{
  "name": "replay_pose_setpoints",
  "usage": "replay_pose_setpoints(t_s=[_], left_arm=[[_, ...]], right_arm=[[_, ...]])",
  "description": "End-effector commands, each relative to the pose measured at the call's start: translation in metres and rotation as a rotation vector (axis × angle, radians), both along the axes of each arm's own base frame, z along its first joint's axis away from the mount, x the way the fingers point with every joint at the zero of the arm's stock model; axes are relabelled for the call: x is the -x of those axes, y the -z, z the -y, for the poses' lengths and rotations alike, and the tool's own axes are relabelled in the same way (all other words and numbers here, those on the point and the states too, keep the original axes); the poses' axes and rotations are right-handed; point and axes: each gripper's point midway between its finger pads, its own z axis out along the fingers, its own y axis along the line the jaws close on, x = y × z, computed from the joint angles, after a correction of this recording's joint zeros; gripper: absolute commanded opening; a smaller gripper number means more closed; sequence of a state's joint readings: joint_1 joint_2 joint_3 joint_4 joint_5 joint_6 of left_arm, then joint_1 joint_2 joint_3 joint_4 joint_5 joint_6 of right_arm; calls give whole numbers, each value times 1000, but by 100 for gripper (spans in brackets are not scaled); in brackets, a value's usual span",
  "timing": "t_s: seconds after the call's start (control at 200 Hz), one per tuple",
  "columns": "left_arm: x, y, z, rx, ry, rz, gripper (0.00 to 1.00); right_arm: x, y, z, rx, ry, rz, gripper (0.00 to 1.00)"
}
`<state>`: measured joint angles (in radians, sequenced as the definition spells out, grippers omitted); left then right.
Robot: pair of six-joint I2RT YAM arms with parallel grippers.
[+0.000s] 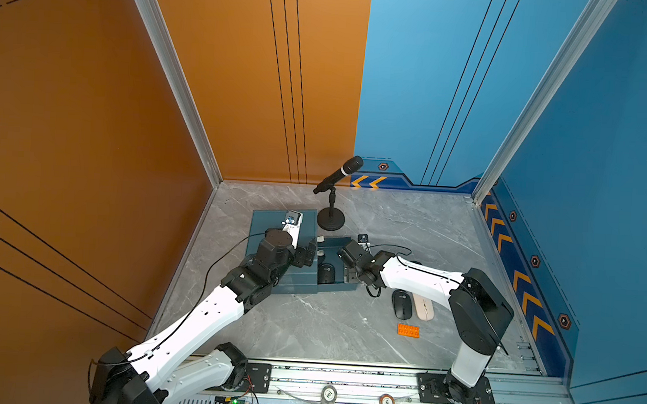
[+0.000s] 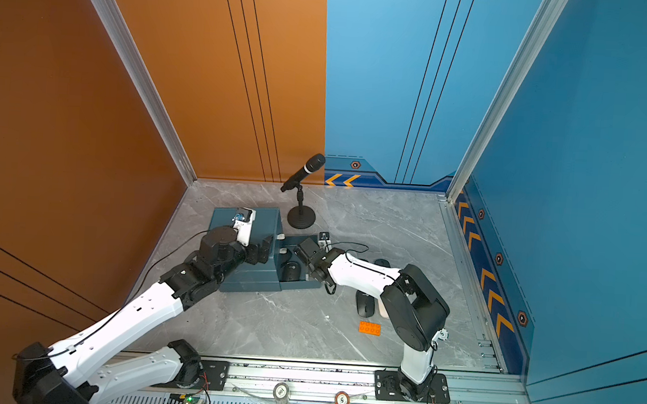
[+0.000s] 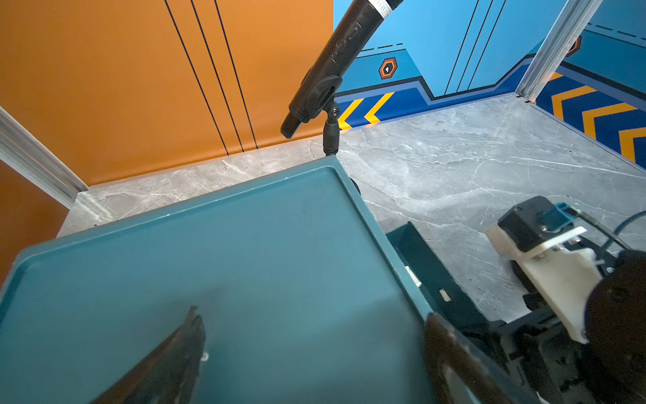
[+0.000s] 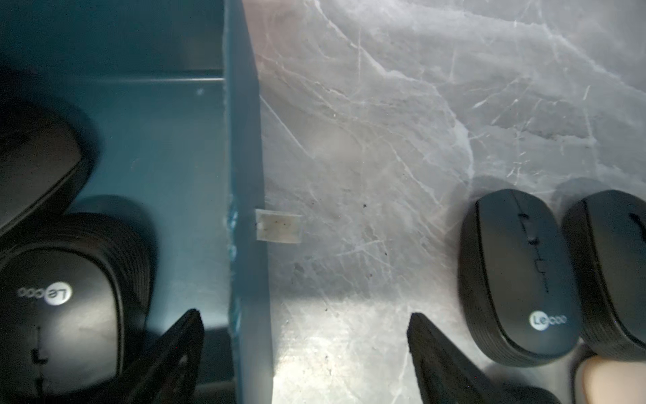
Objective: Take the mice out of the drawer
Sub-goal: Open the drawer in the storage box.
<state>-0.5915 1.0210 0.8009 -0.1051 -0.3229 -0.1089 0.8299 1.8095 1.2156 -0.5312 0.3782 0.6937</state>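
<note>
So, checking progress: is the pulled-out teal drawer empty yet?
Not empty. The teal drawer holds a matte black oval mouse, and apparently a second black mouse beside it.

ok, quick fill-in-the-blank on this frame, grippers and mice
1. The right gripper is ___, straddling the drawer wall.
2. The cream mouse and the black mouse beside it lie on the ___.
3. The studded plate is ___.
Missing: open; table; orange.
</note>
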Motion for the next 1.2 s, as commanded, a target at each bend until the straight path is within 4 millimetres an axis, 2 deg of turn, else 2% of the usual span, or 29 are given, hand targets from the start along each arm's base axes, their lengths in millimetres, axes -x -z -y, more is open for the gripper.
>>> replay_pose_setpoints(t_s=[0.0,0.22,0.526,0.681,0.781,0.901,0.976,1.076,1.196], left_arm=[[7,16,7,-58,50,-60,98],[7,17,7,-61,47,-62,98],[7,16,7,-62,47,-61,98],[7,16,7,-61,49,-61,98],[7,15,7,-62,49,-58,98],[7,16,6,-63,45,-59,98],[6,17,7,-61,47,-63,98],[5,19,8,-65,53,-70,98],[4,19,7,-64,45,-66,98]], right_arm=[[0,-7,30,55,91,8,84],[0,-10,52,55,142,17,82],[1,-13,68,59,182,17,81],[1,-24,70,41,187,39,80],[0,-47,54,0,120,100,80],[2,-92,27,-77,17,210,81],[2,-112,11,-152,-42,234,81],[1,-114,-13,-265,-78,186,81],[2,-96,-47,-336,-111,101,81]])
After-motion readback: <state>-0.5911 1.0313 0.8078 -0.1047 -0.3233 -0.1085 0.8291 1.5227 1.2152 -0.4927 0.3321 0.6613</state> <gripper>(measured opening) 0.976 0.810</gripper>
